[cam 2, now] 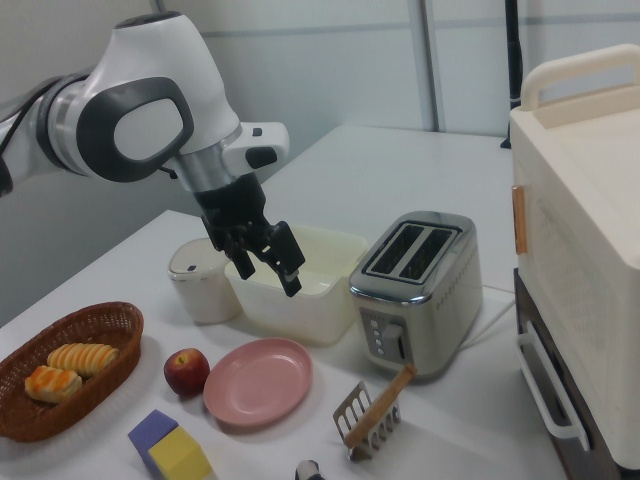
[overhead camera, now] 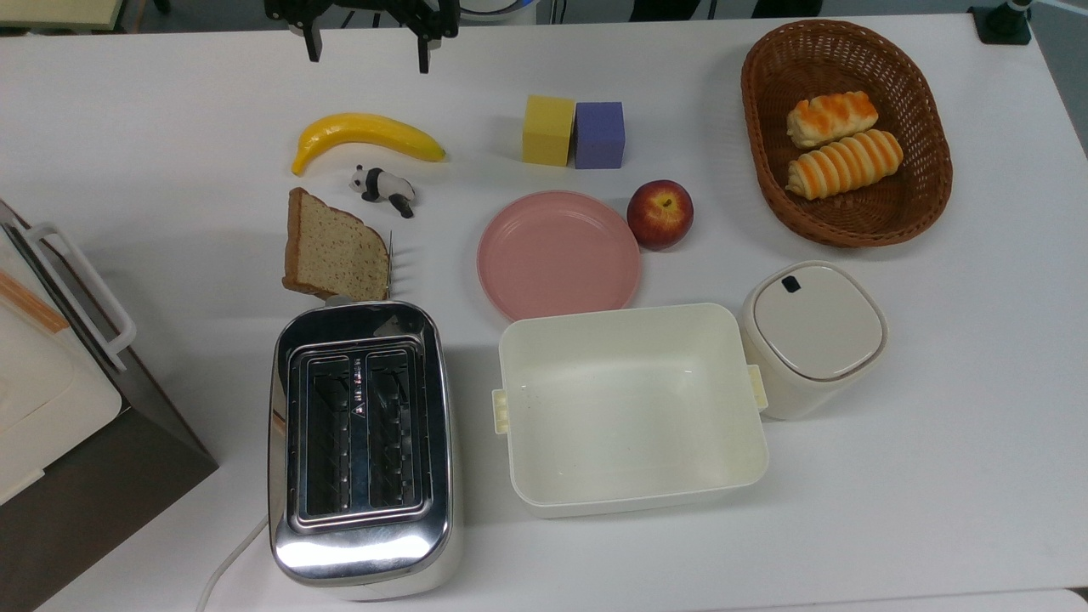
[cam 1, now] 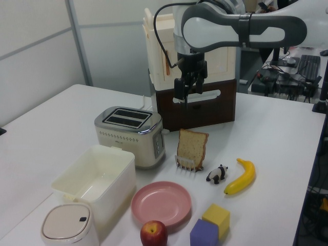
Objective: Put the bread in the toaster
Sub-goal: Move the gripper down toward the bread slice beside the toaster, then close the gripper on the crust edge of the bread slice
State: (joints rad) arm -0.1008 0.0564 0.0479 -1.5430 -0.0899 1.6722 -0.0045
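Hanging high above the table with fingers (overhead camera: 365, 47) spread and empty, the arm is well apart from the bread (overhead camera: 333, 248). That slice leans upright in a small rack (cam 2: 366, 418) beside the toaster (overhead camera: 361, 442); likely light, soft, crumbly, best pinched across its top edge.

White worktop (overhead camera: 935, 476). On it: chrome toaster (overhead camera: 361, 442), cream tub (overhead camera: 629, 408), lidded canister (overhead camera: 812, 336), pink plate (overhead camera: 557, 253), apple (overhead camera: 660, 213), yellow cube (overhead camera: 547, 129) touching purple cube (overhead camera: 599, 134), banana (overhead camera: 365, 136), panda figure (overhead camera: 382, 189), wicker basket (overhead camera: 765, 170), small rack (cam 1: 187, 163) propping the bread (overhead camera: 333, 252) upright.
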